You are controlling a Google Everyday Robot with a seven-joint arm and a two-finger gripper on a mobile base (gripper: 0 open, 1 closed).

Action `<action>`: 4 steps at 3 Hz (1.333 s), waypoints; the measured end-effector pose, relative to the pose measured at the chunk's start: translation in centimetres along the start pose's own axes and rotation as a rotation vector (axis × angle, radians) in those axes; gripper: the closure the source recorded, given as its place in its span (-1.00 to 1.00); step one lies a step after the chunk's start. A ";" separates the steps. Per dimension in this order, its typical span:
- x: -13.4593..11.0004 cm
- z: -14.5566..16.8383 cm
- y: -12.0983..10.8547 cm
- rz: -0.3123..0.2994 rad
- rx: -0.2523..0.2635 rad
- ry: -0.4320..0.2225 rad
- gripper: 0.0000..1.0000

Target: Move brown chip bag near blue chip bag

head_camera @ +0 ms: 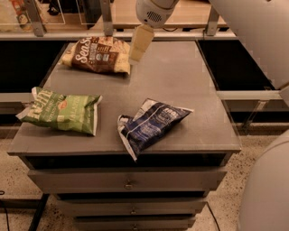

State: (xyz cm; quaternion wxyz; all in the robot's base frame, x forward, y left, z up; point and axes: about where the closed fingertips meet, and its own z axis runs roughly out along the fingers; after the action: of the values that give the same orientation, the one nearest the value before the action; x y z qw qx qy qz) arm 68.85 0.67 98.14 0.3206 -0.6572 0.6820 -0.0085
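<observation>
We noted the gripper (136, 53) over the far part of the worktop (185, 76). It hung from a pale rounded arm (153, 11) that entered at the top of the view, and it pointed down at a slant. We could not tell whether it was released or clenched.

The brown chip bag (97, 54) lay flat just left of the gripper as viewed, with its right edge close beside the tip. We could not confirm contact.

The blue chip bag (151, 124) lay crumpled and askew, nearer the camera than the gripper and a little to its right. It sat by the front edge, well apart from both the gripper and the brown chip bag.

A green chip bag (63, 110) lay left of the gripper and nearer the camera, at the worktop's left edge. Drawers (128, 180) with small knobs sat beneath.
</observation>
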 end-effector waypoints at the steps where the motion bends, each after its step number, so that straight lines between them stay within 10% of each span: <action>1: 0.0 0.2 0.0 0.004 -0.005 -0.004 -1.00; 4: -1.1 12.8 -0.7 0.040 -0.041 -0.042 -1.00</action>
State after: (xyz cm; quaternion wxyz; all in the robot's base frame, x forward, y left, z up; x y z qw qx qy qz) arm 75.14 6.81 88.80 0.3214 -0.6500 0.6881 0.0258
